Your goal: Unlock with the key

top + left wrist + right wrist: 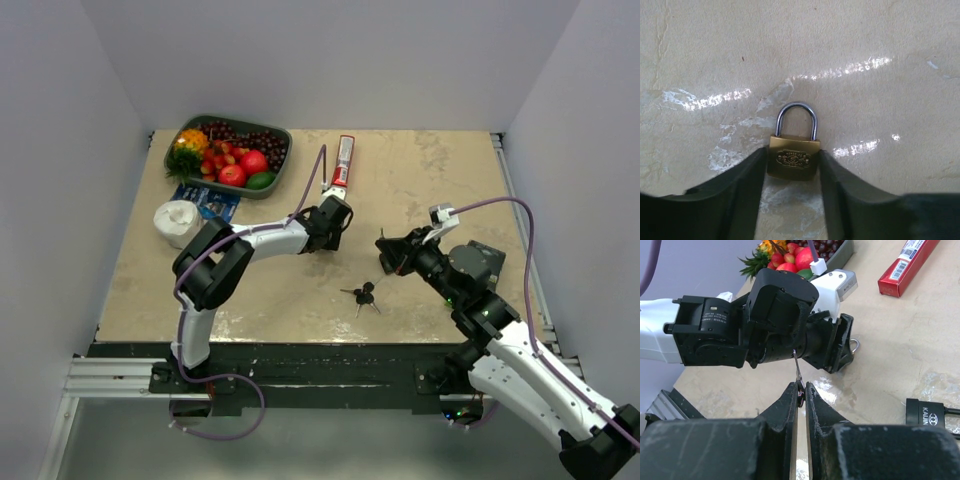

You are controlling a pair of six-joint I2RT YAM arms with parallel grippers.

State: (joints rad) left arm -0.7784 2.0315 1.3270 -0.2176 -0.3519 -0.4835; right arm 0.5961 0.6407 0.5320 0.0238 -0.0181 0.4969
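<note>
My left gripper (325, 240) is closing on the small brass padlock (793, 157), reaching round its body from both sides on the table, silver shackle pointing away. My right gripper (384, 252) is shut on a thin silver blade (798, 371) that sticks up out of its tips (801, 388), with a gap between it and the left gripper. The padlock's shackle (855, 346) peeks out beside the left fingers. The key bunch (362, 295), black heads and silver blades, lies on the table in front of both grippers, untouched.
A black padlock (932, 413) lies on the table right of my right gripper. A green tray of fruit (280, 135), a red box (343, 162), a white roll (180, 220) and a blue packet (207, 201) sit at the back left.
</note>
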